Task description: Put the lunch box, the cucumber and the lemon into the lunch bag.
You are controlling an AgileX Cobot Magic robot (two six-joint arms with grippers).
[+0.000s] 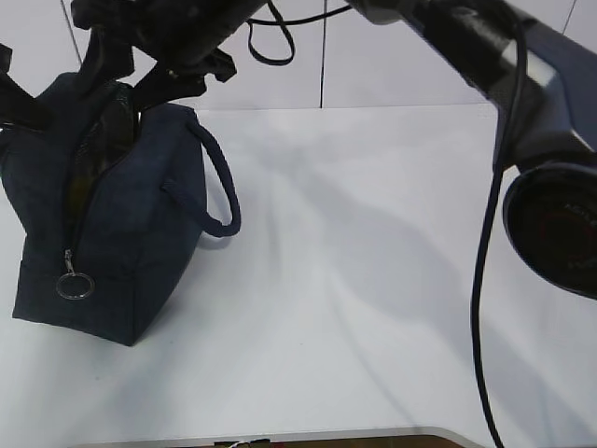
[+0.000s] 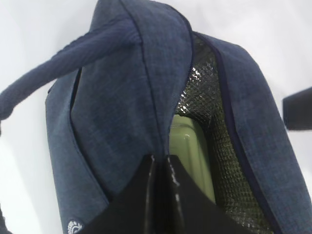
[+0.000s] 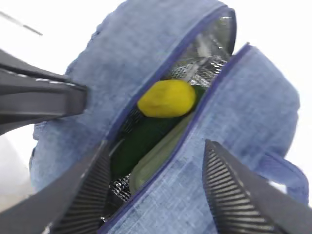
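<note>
The navy lunch bag (image 1: 121, 233) stands at the table's left with its top zipper open. In the right wrist view the yellow lemon (image 3: 166, 98) lies inside the bag (image 3: 234, 146) on the dark green cucumber (image 3: 141, 139), beside the lunch box's sage-green lid (image 3: 156, 158). My right gripper (image 3: 157, 146) is open and empty just above the opening (image 1: 140, 84). My left gripper (image 2: 160, 158) is shut on the left edge of the bag's opening (image 2: 117, 97), at the bag's far-left top (image 1: 19, 98). The lid also shows in the left wrist view (image 2: 190, 151).
The bag's loop handle (image 1: 219, 177) hangs toward the table's middle, and its metal ring pull (image 1: 74, 285) hangs at the front end. The white table (image 1: 373, 280) stretches to the right. My right arm (image 1: 522, 84) and its cable cross the upper right.
</note>
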